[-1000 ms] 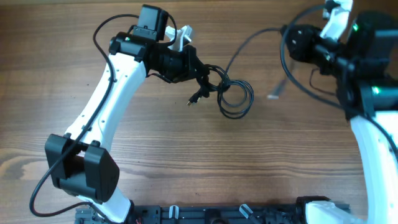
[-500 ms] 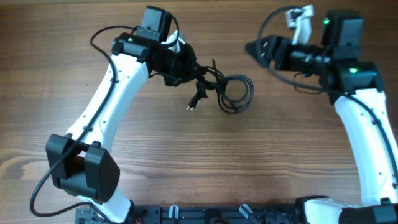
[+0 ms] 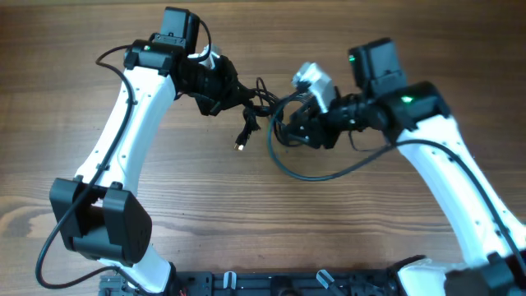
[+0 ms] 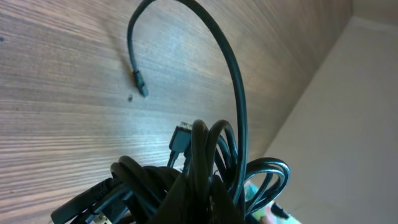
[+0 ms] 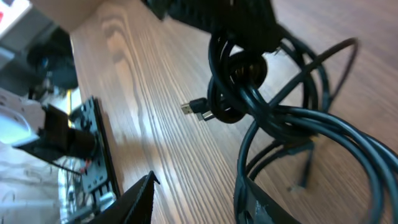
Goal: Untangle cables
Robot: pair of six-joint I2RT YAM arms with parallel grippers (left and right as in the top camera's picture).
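Observation:
The cables (image 3: 265, 105) are a knotted bundle of thin black cords at the table's upper middle, with one plug end (image 3: 240, 145) hanging down to the left. My left gripper (image 3: 223, 92) is shut on the bundle's left part; in the left wrist view the cords (image 4: 205, 158) bunch over its fingers (image 4: 202, 208) and a loose end (image 4: 140, 84) arcs away. My right gripper (image 3: 294, 131) is open at the bundle's right side. In the right wrist view its fingers (image 5: 196, 199) gape below the knot (image 5: 239, 81), one finger touching a cord loop.
The wooden table (image 3: 345, 230) runs all round. A black rail (image 3: 271, 284) lies along the front edge. A thicker black arm wire (image 3: 329, 174) loops under my right arm. A pale wall (image 4: 348, 124) borders the table in the left wrist view.
My right arm has swung left and down from the far right to the bundle's right side. My left gripper has drawn the bundle a little left.

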